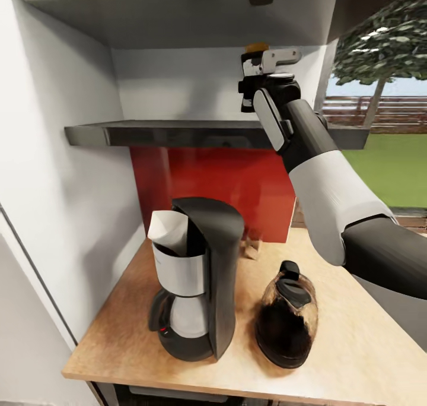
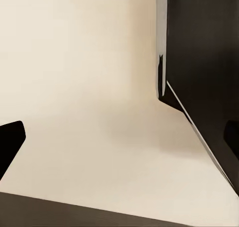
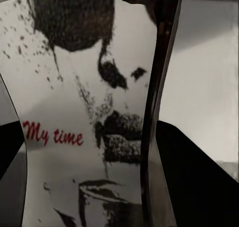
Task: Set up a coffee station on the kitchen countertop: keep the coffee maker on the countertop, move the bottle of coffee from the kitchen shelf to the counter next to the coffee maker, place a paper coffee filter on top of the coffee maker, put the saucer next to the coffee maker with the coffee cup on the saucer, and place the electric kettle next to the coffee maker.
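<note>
While our right claw (image 1: 256,76) is up at the shelf (image 1: 196,134), clamped on the bottle (image 3: 84,117), we judge the next move is lifting it down beside the coffee maker (image 1: 198,278).

coffee bottle (image 1: 256,48) mostly behind right gripper (image 1: 252,79)

Even, soft simulator light, bright on the white wall (image 1: 53,156). Daylight at the window (image 1: 385,127), tree there smeared. Dim under the shelf (image 1: 178,134). Faint shadows on the countertop (image 1: 332,335). Right wrist close-up is soft, grainy; left wrist is flat, pale.
</note>
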Tool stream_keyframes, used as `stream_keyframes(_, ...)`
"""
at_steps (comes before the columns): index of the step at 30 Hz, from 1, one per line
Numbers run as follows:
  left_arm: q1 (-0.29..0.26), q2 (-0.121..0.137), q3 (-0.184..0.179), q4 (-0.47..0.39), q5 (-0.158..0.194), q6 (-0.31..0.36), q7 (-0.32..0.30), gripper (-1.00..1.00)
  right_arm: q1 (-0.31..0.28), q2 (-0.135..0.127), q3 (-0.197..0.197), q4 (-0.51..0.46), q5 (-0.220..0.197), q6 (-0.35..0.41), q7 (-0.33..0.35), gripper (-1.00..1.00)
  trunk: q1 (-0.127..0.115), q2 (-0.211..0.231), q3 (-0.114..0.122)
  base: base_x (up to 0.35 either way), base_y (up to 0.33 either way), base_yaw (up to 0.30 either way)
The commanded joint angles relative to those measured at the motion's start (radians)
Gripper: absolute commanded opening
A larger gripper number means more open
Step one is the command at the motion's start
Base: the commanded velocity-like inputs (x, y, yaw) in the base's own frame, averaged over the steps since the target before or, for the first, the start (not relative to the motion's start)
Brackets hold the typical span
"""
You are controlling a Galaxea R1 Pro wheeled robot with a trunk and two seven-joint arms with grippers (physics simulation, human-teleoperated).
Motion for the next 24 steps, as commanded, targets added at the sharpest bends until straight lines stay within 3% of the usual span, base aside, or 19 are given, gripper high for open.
stream_keyframes(1, 0.0, -0.001, -0.009, 0.001, 0.008, -0.005, 0.002, 1.0, -0.001, 0.0, 0.002, 0.0, -0.01, 0.002, -0.01, -1.0, 0.0, -0.002, -0.002, -0.152, -0.26, -0.019)
stream_keyframes(12, 0.0, -0.001, -0.008, 0.001, 0.008, -0.005, 0.002, 1.0, -0.001, 0.0, 0.002, 0.003, -0.01, 0.002, -0.01, -1.0, 0.0, -0.002, -0.002, -0.15, -0.253, -0.221)
stream_keyframes(24, 0.0, 0.003, -0.007, 0.001, 0.009, -0.005, 0.002, 1.0, -0.001, 0.0, 0.002, 0.005, -0.01, 0.002, -0.01, -1.0, 0.0, -0.002, -0.002, 0.014, -0.279, -0.264)
